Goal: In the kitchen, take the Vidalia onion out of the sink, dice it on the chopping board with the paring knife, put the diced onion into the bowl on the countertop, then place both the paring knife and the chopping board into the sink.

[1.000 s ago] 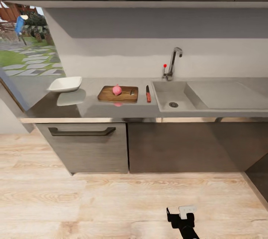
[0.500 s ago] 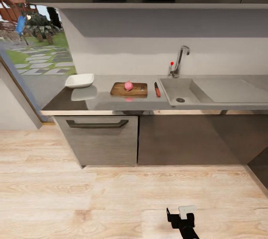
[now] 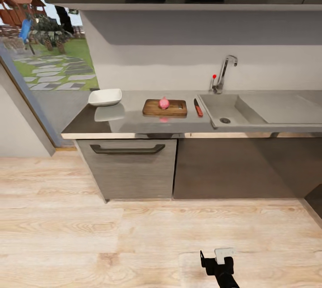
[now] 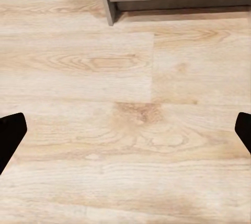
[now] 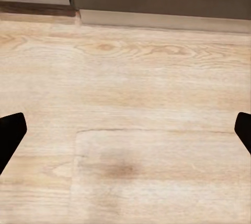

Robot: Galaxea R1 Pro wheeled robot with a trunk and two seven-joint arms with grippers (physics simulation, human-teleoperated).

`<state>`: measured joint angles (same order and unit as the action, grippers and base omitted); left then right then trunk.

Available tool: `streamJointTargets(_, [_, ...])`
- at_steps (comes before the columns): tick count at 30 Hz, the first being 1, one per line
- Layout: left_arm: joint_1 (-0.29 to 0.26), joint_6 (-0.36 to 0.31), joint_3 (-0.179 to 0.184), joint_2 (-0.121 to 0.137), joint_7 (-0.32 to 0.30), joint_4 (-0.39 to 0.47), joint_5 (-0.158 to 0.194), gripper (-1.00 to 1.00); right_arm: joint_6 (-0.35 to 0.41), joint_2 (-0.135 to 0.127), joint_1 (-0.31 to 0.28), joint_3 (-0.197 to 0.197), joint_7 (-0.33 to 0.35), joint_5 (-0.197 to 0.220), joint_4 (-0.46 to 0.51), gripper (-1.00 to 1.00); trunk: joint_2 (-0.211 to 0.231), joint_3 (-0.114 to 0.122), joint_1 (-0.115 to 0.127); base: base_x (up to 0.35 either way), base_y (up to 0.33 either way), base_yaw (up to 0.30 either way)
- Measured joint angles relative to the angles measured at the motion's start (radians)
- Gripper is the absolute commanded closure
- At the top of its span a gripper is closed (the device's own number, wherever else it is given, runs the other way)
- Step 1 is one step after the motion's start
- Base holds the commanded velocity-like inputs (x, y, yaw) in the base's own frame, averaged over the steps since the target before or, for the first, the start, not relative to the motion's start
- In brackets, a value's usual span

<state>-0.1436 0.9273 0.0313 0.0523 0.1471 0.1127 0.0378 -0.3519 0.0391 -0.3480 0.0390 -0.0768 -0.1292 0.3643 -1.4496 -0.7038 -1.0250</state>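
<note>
Onion (image 3: 164, 102) sits on board (image 3: 165, 108), undiced; both grippers gape wide, empty. You must approach, take knife (image 3: 197, 108).

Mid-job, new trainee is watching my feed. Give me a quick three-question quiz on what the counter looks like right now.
1. True or false: the Vidalia onion rests on the chopping board.
2. The paring knife lies: A) in the bowl; B) on the countertop between board and sink; C) in the sink.
3. Fill in: both hands point down at the wooden ____.

Key: 1 true; 2 B; 3 floor.
</note>
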Motion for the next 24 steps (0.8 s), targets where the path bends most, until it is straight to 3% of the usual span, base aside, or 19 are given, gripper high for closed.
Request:
streamJointTargets(10, [0.000,0.000,0.000,0.000,0.000,0.000,0.000,-1.00,0.000,0.000,0.000,0.000,0.000,0.000,0.000,-1.00,0.000,0.000,0.000,0.212,0.001,0.000])
streamJointTargets(20, [0.000,0.000,0.000,0.000,-0.001,-0.004,0.000,-1.00,0.001,0.002,0.000,0.001,-0.006,0.000,0.001,-1.00,0.000,0.000,0.000,0.004,0.000,0.000])
streamJointTargets(24, [0.000,0.001,0.002,0.000,-0.002,-0.006,0.001,-1.00,0.074,0.003,-0.001,0.005,-0.059,0.000,0.109,-1.00,0.000,0.000,-0.001,-0.231,0.000,0.000])
